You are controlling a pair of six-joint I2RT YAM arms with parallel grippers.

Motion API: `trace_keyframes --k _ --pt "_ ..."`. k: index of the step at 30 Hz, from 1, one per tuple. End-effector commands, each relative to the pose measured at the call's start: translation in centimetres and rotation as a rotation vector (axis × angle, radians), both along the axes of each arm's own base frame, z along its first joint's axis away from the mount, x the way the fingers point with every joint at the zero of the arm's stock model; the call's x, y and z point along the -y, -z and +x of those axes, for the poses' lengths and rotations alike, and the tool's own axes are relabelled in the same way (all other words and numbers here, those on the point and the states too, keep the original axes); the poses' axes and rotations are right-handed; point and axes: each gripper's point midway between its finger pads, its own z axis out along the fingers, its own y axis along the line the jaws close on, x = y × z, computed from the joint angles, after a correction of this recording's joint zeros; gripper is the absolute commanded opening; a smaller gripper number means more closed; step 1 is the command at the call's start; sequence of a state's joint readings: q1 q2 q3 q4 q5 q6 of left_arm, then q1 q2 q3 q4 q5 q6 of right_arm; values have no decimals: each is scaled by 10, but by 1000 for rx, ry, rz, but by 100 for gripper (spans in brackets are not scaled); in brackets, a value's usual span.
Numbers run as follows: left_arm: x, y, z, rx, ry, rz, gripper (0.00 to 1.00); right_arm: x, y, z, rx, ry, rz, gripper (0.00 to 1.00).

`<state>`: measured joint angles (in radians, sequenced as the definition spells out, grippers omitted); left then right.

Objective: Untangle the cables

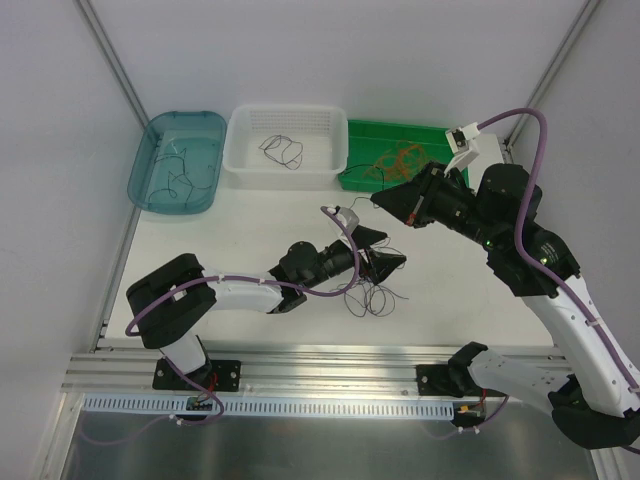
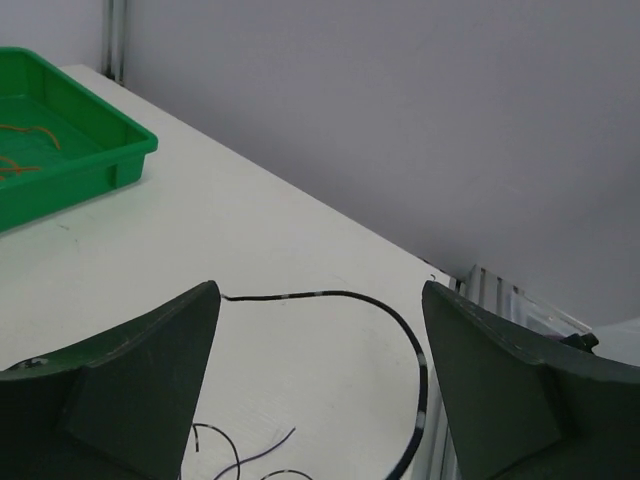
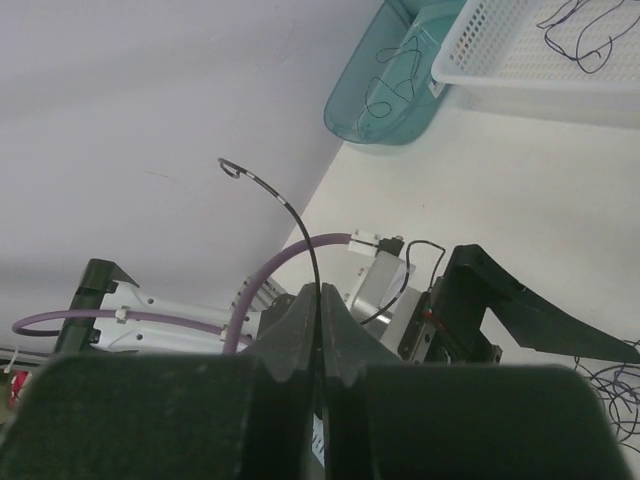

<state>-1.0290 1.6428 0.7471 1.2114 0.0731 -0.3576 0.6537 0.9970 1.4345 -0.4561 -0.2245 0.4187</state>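
Now my right tool point(image 3: 322, 303) clamps a thin dark cable point(image 3: 287, 208) near the green tray point(image 1: 400, 127); my left tool point(image 1: 383, 248), farther from it, stands apart.

Robot lab bench.
Plain white walls point(image 1: 330, 50), metal rail point(image 1: 330, 370) carrying two robot arms point(image 1: 240, 292) point(image 1: 575, 325), plastic trays point(image 1: 150, 150) point(image 1: 240, 165) point(image 1: 400, 128) on white table point(image 1: 250, 230).

Teal tub point(image 1: 185, 117), white perforated basket point(image 1: 288, 178), green tray point(image 1: 400, 127), in a row at far edge of white table point(image 1: 230, 240)
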Motion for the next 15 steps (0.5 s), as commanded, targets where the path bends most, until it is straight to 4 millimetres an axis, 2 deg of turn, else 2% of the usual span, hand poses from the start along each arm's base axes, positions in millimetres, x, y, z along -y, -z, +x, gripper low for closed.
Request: trace_keyframes --k 1,2,6,7,8,11,14,15 --pt "-6 -50 -10 42 17 -152 82 4 -11 -4 24 17 44 1" --pt "-6 -51 -9 41 11 -155 78 3 -9 -3 22 17 42 1" --pt "-8 -49 -11 23 13 -152 43 6 -6 -2 23 29 27 1" --pt "-12 -50 -10 17 1 -154 30 6 -4 -1 20 32 20 1" --pt "-15 -46 -10 11 -12 -146 24 6 -2 -1 19 35 12 1" --pt "-29 -48 -3 17 -85 -148 19 5 6 1 0 39 7 1" --pt "-35 -52 1 42 -123 -136 25 0 10 0 -20 15 18 1" --pt "-36 -52 2 47 -127 -133 23 -1 9 0 -20 12 20 1"
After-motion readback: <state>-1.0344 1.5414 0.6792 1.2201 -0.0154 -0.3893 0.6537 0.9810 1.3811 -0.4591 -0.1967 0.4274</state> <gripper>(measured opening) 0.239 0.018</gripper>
